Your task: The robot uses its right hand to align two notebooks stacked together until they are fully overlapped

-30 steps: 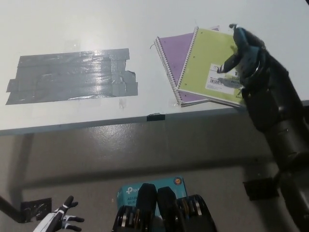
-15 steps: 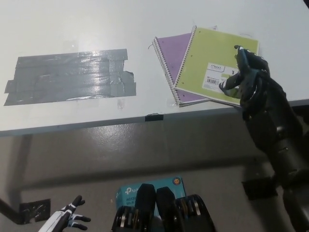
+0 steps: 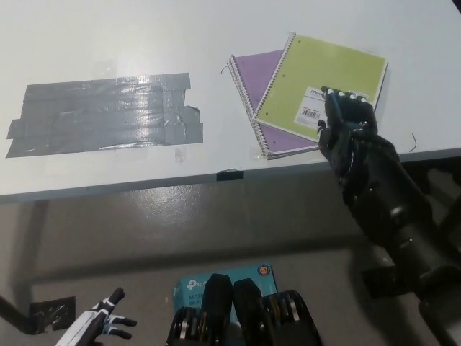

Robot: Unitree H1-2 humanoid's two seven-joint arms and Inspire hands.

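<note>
A green spiral notebook (image 3: 324, 83) lies tilted on top of a purple spiral notebook (image 3: 259, 76) near the table's front right edge. The purple one sticks out to the left and along the bottom. My black right hand (image 3: 344, 122) lies flat over the green notebook's lower right part, fingers stretched out and apart, covering part of its white label. My white left hand (image 3: 101, 326) hangs low at the bottom left, below the table, fingers spread and holding nothing.
A large patch of grey duct tape (image 3: 108, 112) is stuck on the white table (image 3: 216, 29) at the left. A short black mark (image 3: 231, 174) sits on the front edge. A teal box (image 3: 193, 287) lies on the floor below.
My right hand has slid from the green notebook's right edge leftward and down onto its lower part. The green notebook has turned a little. The left hand barely shifted.
</note>
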